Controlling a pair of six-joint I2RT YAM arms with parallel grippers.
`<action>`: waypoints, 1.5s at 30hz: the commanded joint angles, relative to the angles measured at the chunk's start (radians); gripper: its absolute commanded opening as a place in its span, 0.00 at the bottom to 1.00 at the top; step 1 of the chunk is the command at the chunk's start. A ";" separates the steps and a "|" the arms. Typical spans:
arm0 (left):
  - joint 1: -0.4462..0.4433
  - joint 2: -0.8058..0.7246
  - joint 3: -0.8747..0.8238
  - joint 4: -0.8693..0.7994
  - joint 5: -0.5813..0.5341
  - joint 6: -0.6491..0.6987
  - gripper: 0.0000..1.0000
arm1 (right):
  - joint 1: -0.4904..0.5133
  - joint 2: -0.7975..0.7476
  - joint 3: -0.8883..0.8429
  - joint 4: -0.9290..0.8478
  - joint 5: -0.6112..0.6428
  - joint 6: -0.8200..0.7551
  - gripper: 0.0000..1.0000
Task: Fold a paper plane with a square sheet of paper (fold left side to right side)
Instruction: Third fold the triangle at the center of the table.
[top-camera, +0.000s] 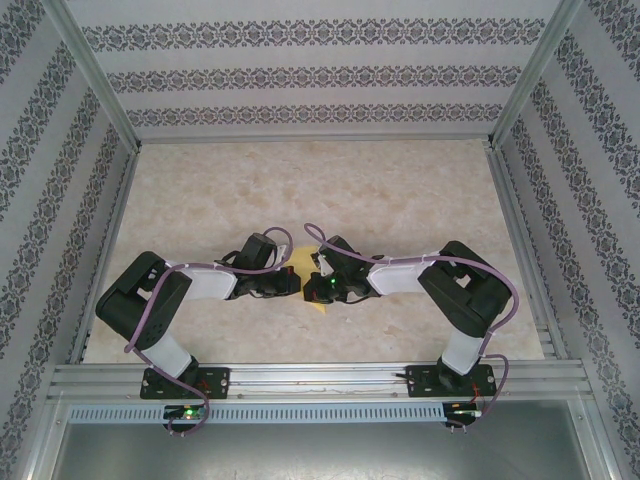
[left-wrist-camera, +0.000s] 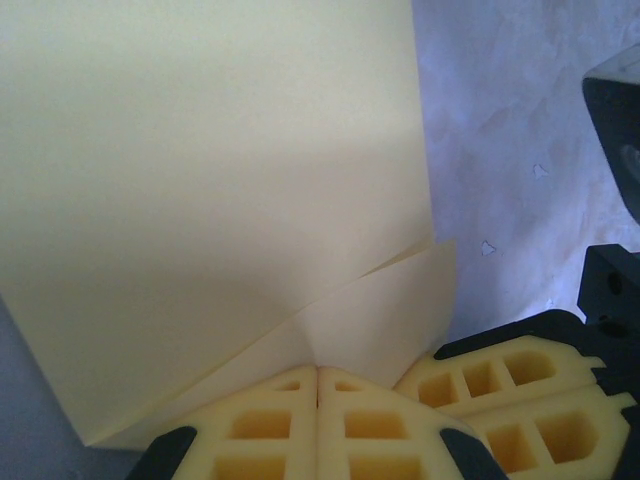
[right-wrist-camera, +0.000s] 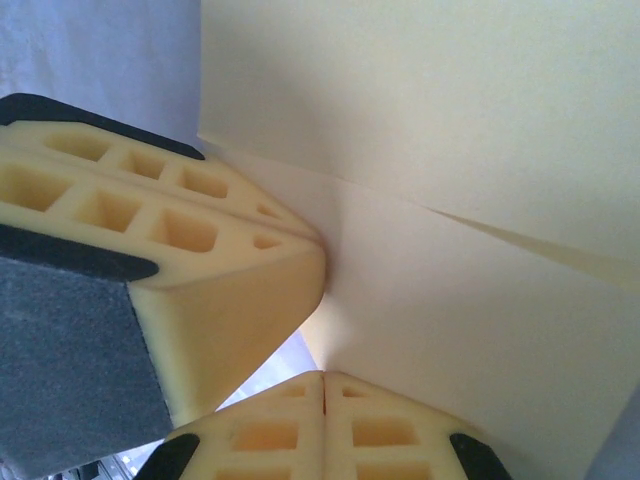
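- Top external view: the left arm (top-camera: 150, 300) reaches from its base at the near edge, elbow bent, toward the middle of the table (top-camera: 300, 180).
- The left gripper (top-camera: 290, 284) sits at mid-table. In the left wrist view its jaws are clenched together with no gap at the seam, and their tips touch the near edge of the paper. I cannot tell whether a layer is caught between them.
- The square sheet of paper (left-wrist-camera: 200, 200) lies on the table under both grippers. It is pale yellow, with 1 layer overlapping another along a slanted edge that runs across in front of the fingertips.
- The right gripper (top-camera: 318, 286) is just beside the left one. In the right wrist view its jaws are pressed tight together, tips against the paper.
- The right arm (top-camera: 470, 290) bends back to its base at the near right.
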 joint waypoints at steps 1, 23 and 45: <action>-0.008 0.044 -0.022 -0.112 -0.111 -0.007 0.00 | -0.001 0.009 0.001 -0.057 0.028 -0.012 0.00; -0.005 0.058 -0.014 -0.128 -0.137 -0.007 0.00 | 0.006 -0.126 -0.177 -0.117 0.009 0.009 0.00; -0.002 -0.070 0.108 -0.111 -0.036 -0.045 0.15 | -0.139 -0.357 -0.189 -0.177 -0.019 -0.153 0.17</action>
